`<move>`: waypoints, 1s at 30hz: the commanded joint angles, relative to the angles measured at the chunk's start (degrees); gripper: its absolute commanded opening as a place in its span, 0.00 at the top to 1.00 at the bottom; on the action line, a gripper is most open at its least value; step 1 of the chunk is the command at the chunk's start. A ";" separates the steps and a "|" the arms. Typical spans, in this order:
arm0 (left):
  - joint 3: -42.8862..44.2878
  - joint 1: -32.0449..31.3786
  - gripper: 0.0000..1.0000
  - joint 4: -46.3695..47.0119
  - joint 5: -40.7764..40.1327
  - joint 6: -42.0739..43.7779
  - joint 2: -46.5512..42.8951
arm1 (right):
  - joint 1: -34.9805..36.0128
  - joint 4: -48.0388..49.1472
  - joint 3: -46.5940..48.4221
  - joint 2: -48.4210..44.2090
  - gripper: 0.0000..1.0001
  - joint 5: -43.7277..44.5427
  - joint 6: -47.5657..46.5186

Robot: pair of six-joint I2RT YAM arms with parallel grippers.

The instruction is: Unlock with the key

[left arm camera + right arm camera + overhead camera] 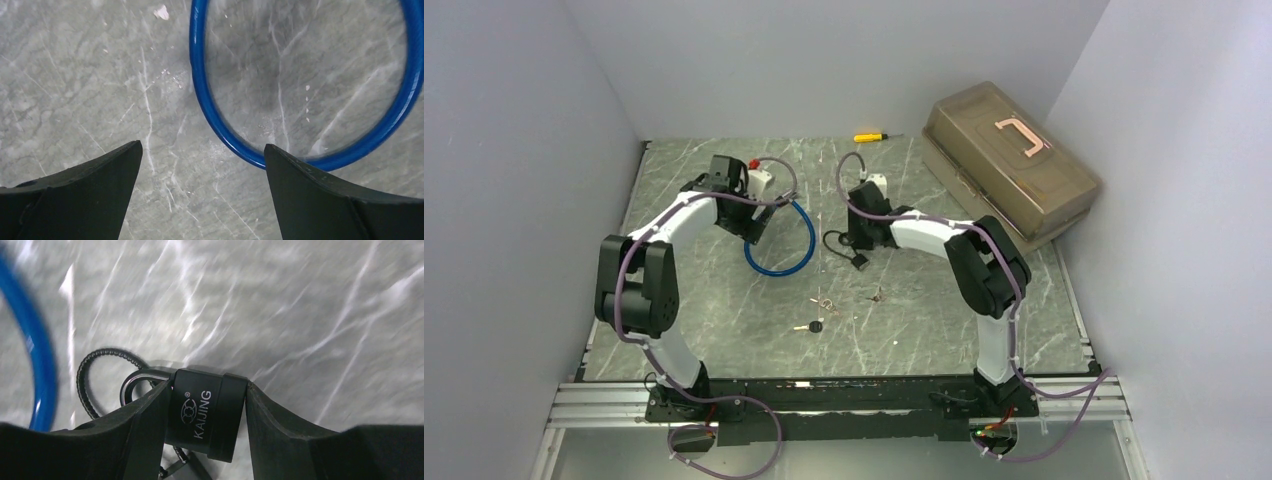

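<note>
The black padlock [210,420], marked KAIJING, is gripped by the right gripper [208,387]: in the right wrist view its body is seen pressed between the two dark fingers [145,430], each finger touching one side. Its silver shackle [136,382] is seen jutting out to the left of the fingers, and a thin black cord [87,371] is looped just beside it. In the top view the padlock is found near the middle of the grey marbled counter [924,320], just right of the blue cable loop [779,262].

The left gripper [202,147] is held with its fingers spread wide apart and nothing between them. It is poised over the counter at the near left edge of the blue cable loop, whose curve is seen passing just behind the right-hand fingertip in the left wrist view.

The key [814,326] is seen lying flat on the counter, nearer the arm bases than either gripper and apart from both. A small ring of keys [824,303] is seen just behind it, and another small object [879,295], too small to be identified, lies to its right.

A yellow screwdriver [871,136] is laid at the far edge of the counter. A brown translucent toolbox [1009,160] with a pink handle is set in the far right corner.
</note>
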 commanded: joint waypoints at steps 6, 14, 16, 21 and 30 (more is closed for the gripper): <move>-11.58 -6.41 0.01 8.15 -12.74 7.68 -2.69 | 7.31 -1.48 -11.55 -8.50 0.49 4.45 8.67; -17.67 -9.04 0.01 10.51 -17.10 10.32 -3.77 | 7.67 -2.35 -15.23 -11.95 0.42 9.98 9.20; -19.50 -9.35 0.01 10.42 -16.87 10.84 -4.76 | 6.98 -3.06 -14.49 -11.86 0.41 10.34 8.67; -24.22 -10.17 0.02 9.31 -15.39 10.54 -10.03 | 3.70 -2.46 -14.45 -13.20 0.38 9.78 7.97; -19.74 -10.96 0.01 0.06 -7.73 6.57 -16.69 | 5.57 -2.95 -15.39 -19.49 0.17 11.02 5.61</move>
